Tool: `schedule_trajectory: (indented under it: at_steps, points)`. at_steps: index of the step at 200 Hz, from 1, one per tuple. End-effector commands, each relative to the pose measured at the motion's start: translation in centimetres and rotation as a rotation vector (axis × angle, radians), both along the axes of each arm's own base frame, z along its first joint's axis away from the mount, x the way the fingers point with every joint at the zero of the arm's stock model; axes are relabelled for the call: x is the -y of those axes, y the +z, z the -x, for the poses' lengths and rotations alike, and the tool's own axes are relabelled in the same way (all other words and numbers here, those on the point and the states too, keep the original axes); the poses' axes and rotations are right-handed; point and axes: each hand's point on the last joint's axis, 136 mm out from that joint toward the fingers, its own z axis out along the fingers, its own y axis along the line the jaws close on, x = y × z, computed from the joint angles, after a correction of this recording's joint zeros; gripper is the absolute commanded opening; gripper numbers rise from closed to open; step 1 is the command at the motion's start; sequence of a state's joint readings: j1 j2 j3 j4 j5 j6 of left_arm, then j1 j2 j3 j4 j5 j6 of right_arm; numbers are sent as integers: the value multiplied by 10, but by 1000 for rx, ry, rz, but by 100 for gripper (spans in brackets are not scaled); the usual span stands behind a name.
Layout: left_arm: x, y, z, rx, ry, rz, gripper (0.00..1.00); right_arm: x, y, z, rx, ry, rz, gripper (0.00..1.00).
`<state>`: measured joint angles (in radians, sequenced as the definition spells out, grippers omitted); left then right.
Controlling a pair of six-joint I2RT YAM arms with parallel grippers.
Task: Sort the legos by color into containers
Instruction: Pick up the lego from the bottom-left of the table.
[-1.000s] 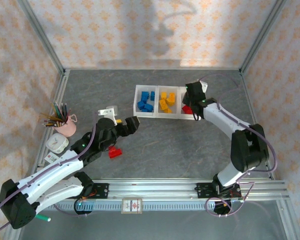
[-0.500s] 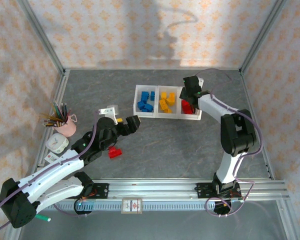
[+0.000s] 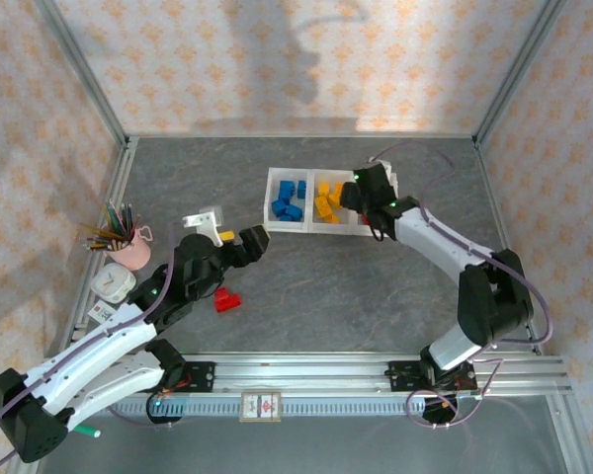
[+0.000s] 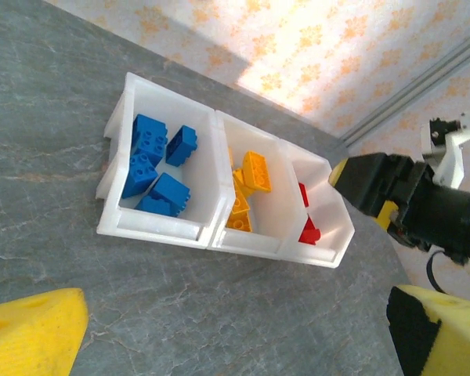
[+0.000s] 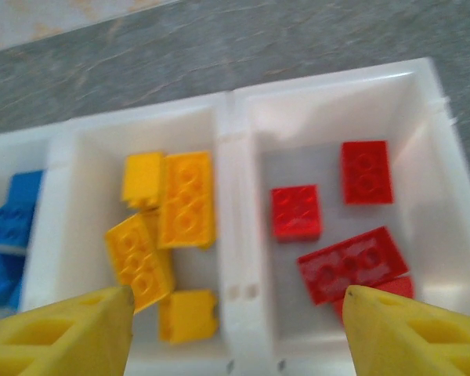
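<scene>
**A:** What is found above the containers [image 3: 269,197]?

**B:** The tray's middle and right bins are overhung by the right gripper [image 3: 361,193], jaws spread wide with nothing between. Its arm [image 3: 445,247] is stretched from the tray's right end toward the near edge. The tray's left bin is uncovered from above.

**A:** And in front of the tray?

**B:** Bare table [image 3: 316,286] is seen along the tray's whole near side. Toward the near left, the left gripper [image 3: 247,242] is held with jaws apart, empty. A red lego [image 3: 225,300] lies past it, well apart from the tray.

**A:** Left of the tray?

**B:** Open table is seen up to a pink pencil cup [image 3: 128,247], well apart from the tray.
</scene>
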<state>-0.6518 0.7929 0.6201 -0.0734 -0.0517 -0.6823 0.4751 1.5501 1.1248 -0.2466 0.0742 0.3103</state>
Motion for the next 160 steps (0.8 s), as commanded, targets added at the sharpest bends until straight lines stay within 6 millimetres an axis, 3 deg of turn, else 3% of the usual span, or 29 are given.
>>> schedule_trajectory:
  at_steps: [1, 81, 160]
  points:
    - [-20, -6, 5, -26, 68, -29, 99, -22, 3, 24, -5, 47, -7, 71]
    - [-72, -10, 35, -80, 227, -35, 99, -152, -7, 103, -44, 329, -31, 77]
    - [-131, -10, 72, -155, 444, -49, 99, -273, -37, 181, -131, 576, -35, 80]
